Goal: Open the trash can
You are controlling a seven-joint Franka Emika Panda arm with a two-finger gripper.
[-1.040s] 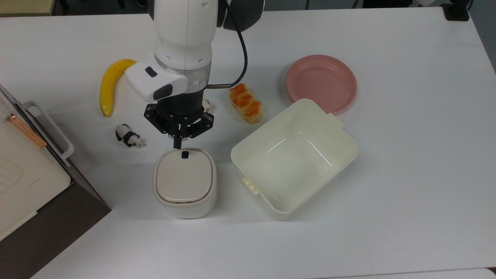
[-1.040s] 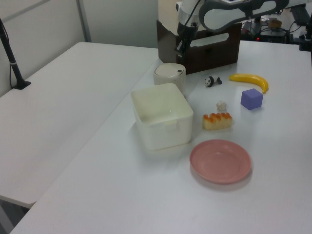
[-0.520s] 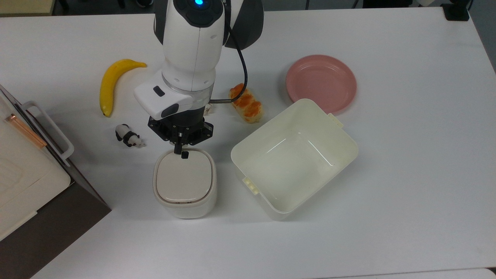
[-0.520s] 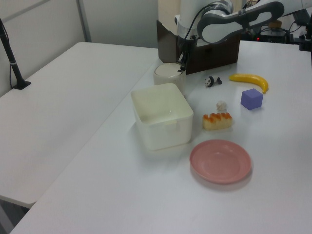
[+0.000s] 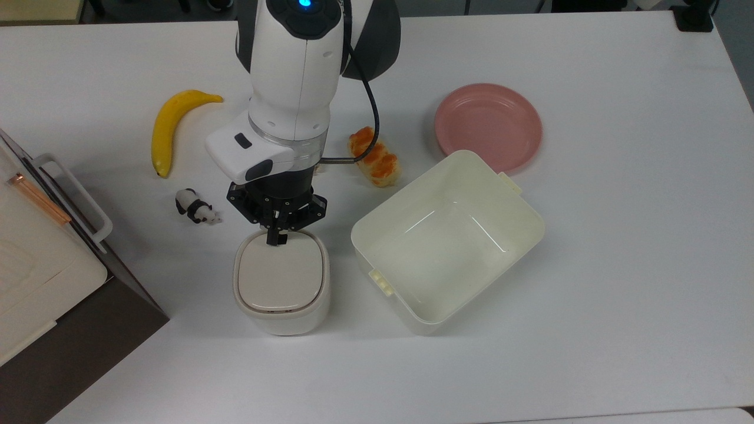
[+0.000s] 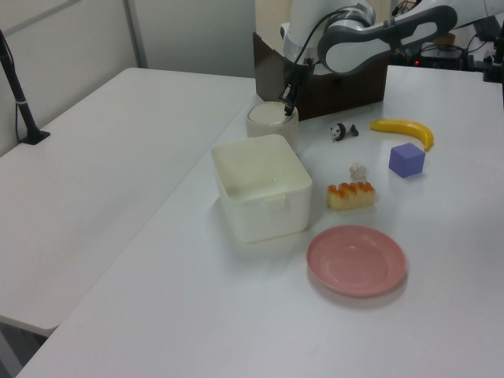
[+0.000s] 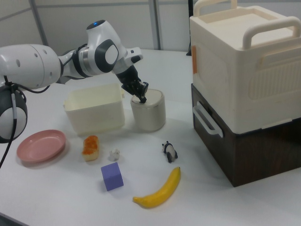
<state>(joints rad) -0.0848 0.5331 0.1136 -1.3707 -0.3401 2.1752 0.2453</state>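
On the white table, the trash can stands left of the top view's centre, beside a lidless cream tub, lid down. The gripper, fingers pinched narrow and holding nothing, presses its rim.

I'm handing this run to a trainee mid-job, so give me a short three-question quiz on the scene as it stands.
1. True or false: the trash can has its lid raised.
2. Multiple choice: the tool is over which part of the trash can? A) the lid's middle B) the rim edge where the dark button sits C) the side wall facing the cream tub
3. Short answer: in the top view, which small toy lies on the table just left of the tool?

Key:
1. False; the lid lies flat and closed.
2. B
3. The panda figure.
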